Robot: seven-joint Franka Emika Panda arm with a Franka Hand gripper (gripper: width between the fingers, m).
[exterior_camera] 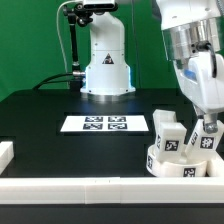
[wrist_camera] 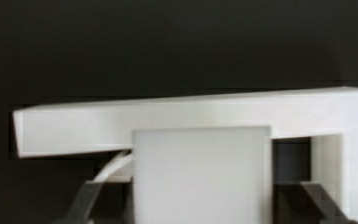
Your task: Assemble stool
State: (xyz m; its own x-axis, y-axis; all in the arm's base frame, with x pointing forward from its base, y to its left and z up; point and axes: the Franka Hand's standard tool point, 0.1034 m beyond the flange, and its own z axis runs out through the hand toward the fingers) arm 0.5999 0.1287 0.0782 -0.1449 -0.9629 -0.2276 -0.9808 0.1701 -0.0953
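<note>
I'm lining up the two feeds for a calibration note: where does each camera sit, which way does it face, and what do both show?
Exterior view: off the arm, at the near table edge, looking across the black table past the marker board to the robot base; the arm and gripper show over the stool seat.
Wrist view: on the wrist, looking along the fingers at a white leg between them.
Shared: the gripper and that leg.
</note>
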